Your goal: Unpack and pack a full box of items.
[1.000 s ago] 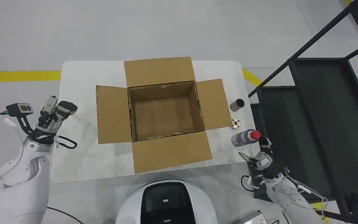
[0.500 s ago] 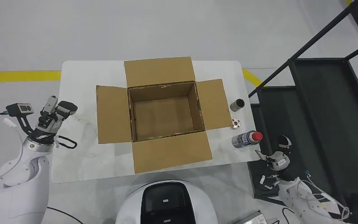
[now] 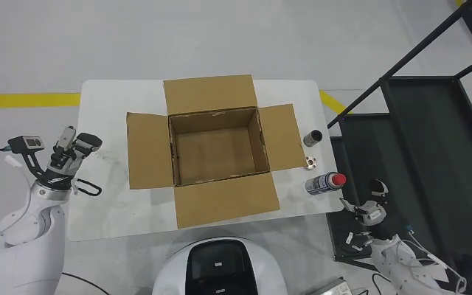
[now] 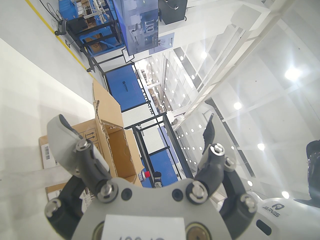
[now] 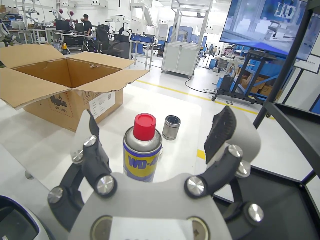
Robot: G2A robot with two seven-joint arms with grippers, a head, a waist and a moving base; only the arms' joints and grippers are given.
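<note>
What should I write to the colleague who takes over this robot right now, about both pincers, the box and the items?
Left pincer: open, empty, beside the left edge of the table, apart from the box.
Right pincer: open, empty, just off the table's right edge, facing the spray can.
Things: the box stands open mid-table, four flaps out, nothing seen inside. To its right stand the upright spray can, a small flanged metal part and a grey metal cylinder.
Done: unpacking, it seems.
Left: pack the three items back; the spray can is probably first.
</note>
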